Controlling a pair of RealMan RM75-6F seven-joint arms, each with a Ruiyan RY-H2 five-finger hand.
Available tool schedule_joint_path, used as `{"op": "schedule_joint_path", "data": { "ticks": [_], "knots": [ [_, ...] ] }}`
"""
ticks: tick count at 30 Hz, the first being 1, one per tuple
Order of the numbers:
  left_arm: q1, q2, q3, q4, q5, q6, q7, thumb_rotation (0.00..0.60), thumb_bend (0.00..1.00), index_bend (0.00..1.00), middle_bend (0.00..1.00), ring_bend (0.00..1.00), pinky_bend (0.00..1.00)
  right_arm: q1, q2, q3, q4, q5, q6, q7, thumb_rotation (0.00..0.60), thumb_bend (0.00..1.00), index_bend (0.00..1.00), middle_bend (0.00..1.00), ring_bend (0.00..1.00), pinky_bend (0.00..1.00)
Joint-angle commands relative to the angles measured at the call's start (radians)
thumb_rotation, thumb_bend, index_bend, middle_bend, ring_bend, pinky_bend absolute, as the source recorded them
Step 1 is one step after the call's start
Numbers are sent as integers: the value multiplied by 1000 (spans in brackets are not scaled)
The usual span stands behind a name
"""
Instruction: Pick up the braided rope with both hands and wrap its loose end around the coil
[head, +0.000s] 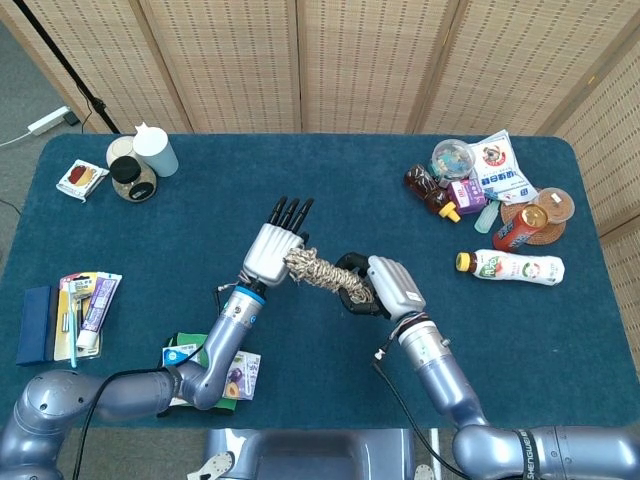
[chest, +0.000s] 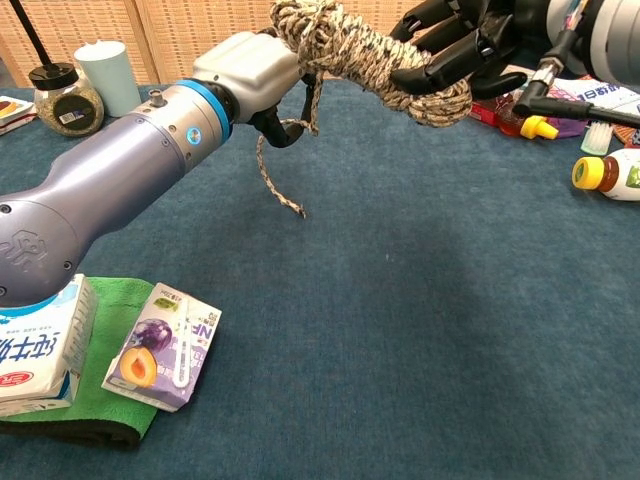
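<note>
You have the braided rope lifted well clear of the table, slung between your two hands, and that height is what gives the loose end room to droop. Your right robot hand has its dark fingers curled around the far end of the coil, clamped on it, so the bundle has a fixed anchor and cannot unravel while the other side works. Your left robot hand sits at the near end of the coil; in the head view its fingers stand straight out beyond the rope, while in the chest view the strand appears to pass by its thumb side, so you are most likely holding the rope there by a pinch (the exact contact is hidden behind the palm, and I would not swear to it). From that left robot hand the loose end hangs down, its frayed tip apparently resting on the table. That slack tail is what you need: judged from how it lies, several turns already sit at the coil's left end and more length is left to wind on. To the lower left of your left arm, the two drink cartons on the green cloth lie well apart from the tip, so a sweep should not catch them.
</note>
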Motion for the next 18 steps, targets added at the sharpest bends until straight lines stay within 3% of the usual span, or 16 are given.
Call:
{"op": "schedule_joint_path", "data": {
  "ticks": [1,18],
  "knots": [
    [5,5,-2,-8,9,-1,1,600,404,593,0,0,0,16,-11,5,35,6,19,-5,600,807,619,665,630,1000],
    [29,24,-17,-60,31,-9,14,600,404,594,0,0,0,53,-48,37,134,79,77,-24,600,808,620,665,629,1000]
  ]
}}
